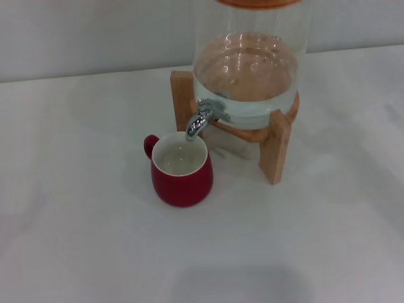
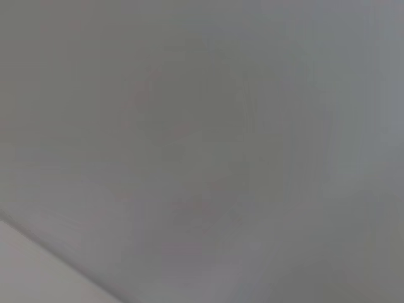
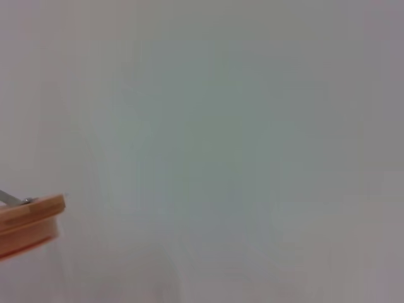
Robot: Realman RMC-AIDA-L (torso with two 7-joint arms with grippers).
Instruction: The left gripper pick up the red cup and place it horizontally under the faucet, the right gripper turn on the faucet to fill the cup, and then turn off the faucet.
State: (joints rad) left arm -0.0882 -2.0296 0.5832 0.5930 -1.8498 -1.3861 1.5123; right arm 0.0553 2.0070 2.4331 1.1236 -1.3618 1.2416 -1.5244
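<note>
The red cup (image 1: 182,171) stands upright on the white table, its handle pointing to the back left and its cream inside holding a little water. The chrome faucet (image 1: 202,118) juts from the glass dispenser, and its spout ends just above the cup's rim. No stream of water shows. Neither gripper appears in the head view. The left wrist view holds only a plain grey surface. In the right wrist view only the dispenser's wooden lid (image 3: 31,224) shows at the edge.
The glass dispenser (image 1: 249,63), partly filled with water, sits on a wooden stand (image 1: 274,148) at the back centre. White table (image 1: 95,252) spreads around the cup and in front of it. A pale wall runs behind.
</note>
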